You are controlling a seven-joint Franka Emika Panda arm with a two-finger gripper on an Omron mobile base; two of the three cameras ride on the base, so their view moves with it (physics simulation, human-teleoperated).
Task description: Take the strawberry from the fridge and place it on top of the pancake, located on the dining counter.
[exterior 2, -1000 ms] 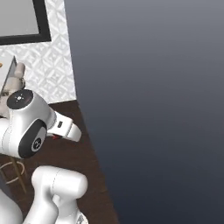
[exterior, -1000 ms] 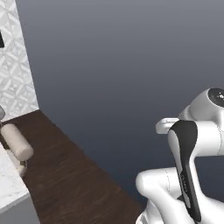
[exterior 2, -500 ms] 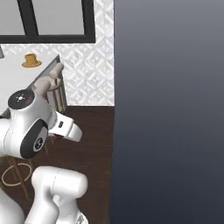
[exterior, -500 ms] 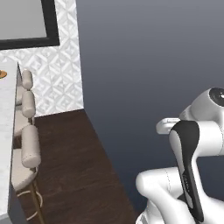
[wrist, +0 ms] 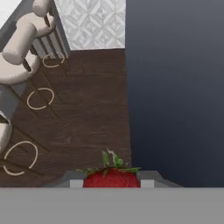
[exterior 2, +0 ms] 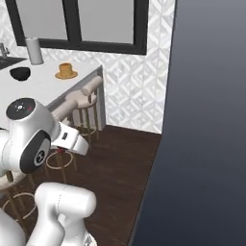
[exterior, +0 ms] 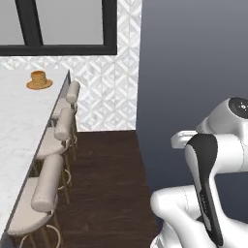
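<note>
So the gripper (wrist: 112, 183) is seen closed on the strawberry (wrist: 112, 177) in the hand view; the red fruit with its green leaves is pinched between the two dark tips right at the bottom edge, so the pick from the fridge is judged done and the carry is what's in hand.

The thing the next move turns on: the pancake (exterior: 39, 80) is sat far off on the dining bench (exterior: 19, 126), up near the window end; from the left base view it lies ahead and well to the left of the arm, and in the right base view the pancake (exterior 2: 66, 71) is seen ahead, roughly above the gripper in the picture. The hand is pointed down at the dark wood floor (wrist: 83, 109), not at the bench, so a good bit of travel plus a lift over the bench edge is probably needed before any drop.

Around it: a dark bowl (exterior 2: 20, 73) and a grey cylinder (exterior 2: 33, 50) are stood near the pancake on the same bench; a row of padded stools (exterior: 48, 184) is lined along the bench edge between robot and target, so the approach is likely best made from above rather than low. A big dark grey panel (exterior 2: 206, 120) is close on the right side.
</note>
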